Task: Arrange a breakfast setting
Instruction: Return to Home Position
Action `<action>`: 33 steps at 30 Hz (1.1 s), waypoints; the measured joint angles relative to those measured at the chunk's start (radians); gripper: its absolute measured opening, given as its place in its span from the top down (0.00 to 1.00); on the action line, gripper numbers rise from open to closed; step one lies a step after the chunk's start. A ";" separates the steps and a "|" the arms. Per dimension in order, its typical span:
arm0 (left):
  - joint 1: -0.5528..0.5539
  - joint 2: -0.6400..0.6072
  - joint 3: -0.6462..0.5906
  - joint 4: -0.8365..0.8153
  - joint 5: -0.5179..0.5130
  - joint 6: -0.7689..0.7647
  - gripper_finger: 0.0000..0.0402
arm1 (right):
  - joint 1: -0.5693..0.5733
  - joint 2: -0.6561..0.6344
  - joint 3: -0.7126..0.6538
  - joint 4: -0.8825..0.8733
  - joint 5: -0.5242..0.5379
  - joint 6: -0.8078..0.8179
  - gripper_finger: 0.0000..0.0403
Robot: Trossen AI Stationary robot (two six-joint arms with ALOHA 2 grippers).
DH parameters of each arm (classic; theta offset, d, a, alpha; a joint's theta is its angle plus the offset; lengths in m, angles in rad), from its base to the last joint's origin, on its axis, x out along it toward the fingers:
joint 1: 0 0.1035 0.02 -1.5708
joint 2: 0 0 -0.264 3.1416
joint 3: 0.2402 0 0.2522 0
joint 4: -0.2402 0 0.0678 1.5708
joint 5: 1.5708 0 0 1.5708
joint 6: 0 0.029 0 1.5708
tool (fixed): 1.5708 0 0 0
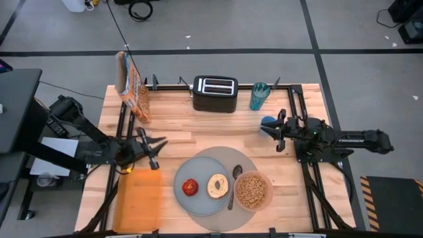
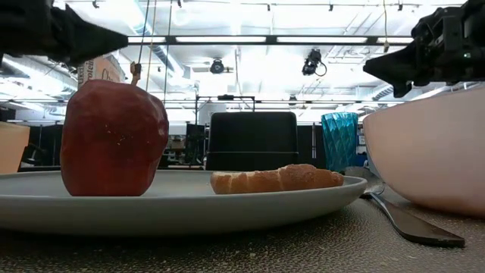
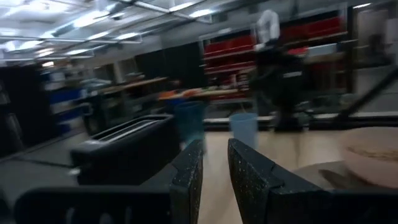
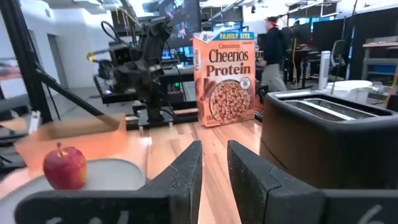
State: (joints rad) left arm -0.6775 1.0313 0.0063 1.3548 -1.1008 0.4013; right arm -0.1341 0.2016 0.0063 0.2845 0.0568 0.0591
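A large round grey mat (image 1: 246, 157) lies at the table's near middle. On it sits a smaller grey plate (image 1: 201, 200) with a red apple (image 1: 190, 188) and a bagel (image 1: 218, 186). A translucent pink bowl (image 1: 252, 190) of cereal stands on the mat, right of the plate. A metal spoon (image 1: 234, 182) lies between plate and bowl. My left gripper (image 1: 158, 152) is open and empty, left of the mat. My right gripper (image 1: 276, 132) is open and empty, beyond the mat's far right and beside a small blue thing (image 1: 268, 123).
A black toaster (image 1: 215, 94) and a teal cup (image 1: 259, 96) stand at the far edge. A cereal box (image 1: 132, 86) stands at the far left. An orange bin (image 1: 139, 198) lies at the near left. A person (image 4: 273, 50) stands in the room beyond the table.
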 joint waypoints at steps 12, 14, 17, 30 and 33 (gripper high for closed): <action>-0.256 -0.349 0.000 -0.104 -0.092 0.203 0.80 | 0.000 -0.166 0.000 -0.127 0.022 -0.171 0.79; -0.284 -0.399 0.000 -0.221 -0.084 0.150 0.80 | 0.000 -0.183 0.000 -0.130 0.014 -0.193 0.79; -0.303 -0.475 0.000 -0.380 -0.044 0.059 0.80 | 0.000 -0.201 0.000 -0.093 -0.024 -0.221 0.79; -0.300 -1.029 0.001 -0.953 0.217 -0.068 0.80 | 0.000 -0.198 0.000 0.121 -0.024 -0.062 0.79; -0.274 -1.028 0.003 -1.018 0.251 -0.111 0.80 | 0.000 -0.195 0.000 0.123 -0.026 -0.062 0.79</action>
State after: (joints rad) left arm -0.9515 0.0033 0.0097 0.3364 -0.8501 0.2902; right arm -0.1338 0.0069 0.0063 0.4076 0.0312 -0.0025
